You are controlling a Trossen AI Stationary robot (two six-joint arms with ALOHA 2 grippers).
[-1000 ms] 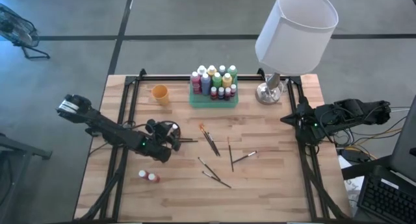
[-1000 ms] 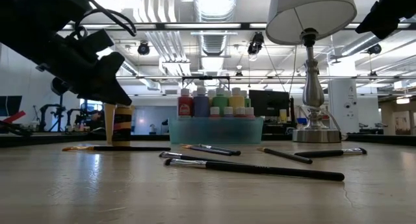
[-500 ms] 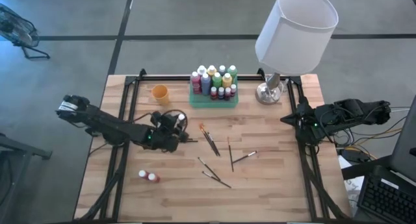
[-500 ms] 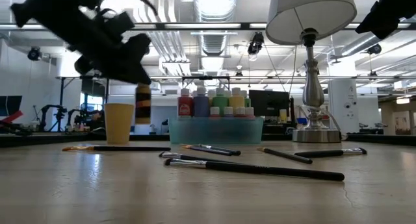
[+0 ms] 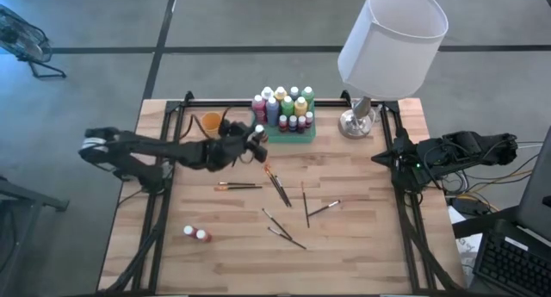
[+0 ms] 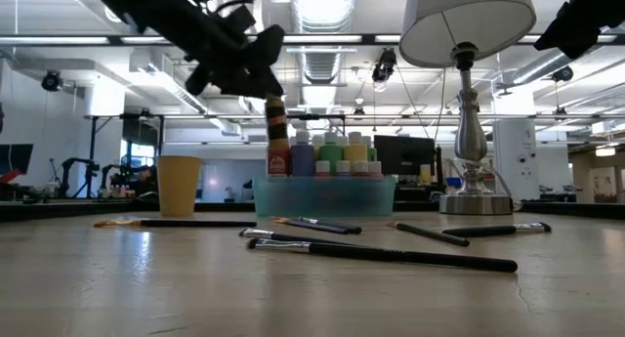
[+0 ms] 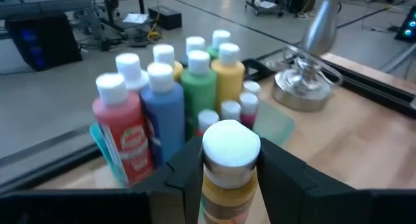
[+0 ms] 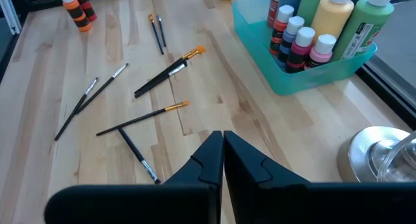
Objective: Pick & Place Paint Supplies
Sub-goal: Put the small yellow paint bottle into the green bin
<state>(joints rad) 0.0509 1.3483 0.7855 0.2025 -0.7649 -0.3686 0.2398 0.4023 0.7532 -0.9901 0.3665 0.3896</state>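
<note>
A: What had just changed?

B: The left gripper point(image 5: 250, 140), fingers clamped on a yellow paint bottle point(image 7: 227, 169), had swung from mid-table up beside the green tray point(image 5: 303, 134); placing looked imminent.

A: Materials?

B: Smooth plastic bottle, round white cap; thin dark paintbrushes point(image 5: 277, 187) scattered on pale wood. The right gripper point(image 8: 223, 146) waited at the table's edge, fingers together.

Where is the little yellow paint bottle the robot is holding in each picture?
High view: small yellow paint bottle with a white cap in the left hand, beside the green rectangular tray.
Low view: hanging above the tray, upper middle.
Left wrist view: bottom centre.
Right wrist view: not visible.
Shared landmark: the tray.
</note>
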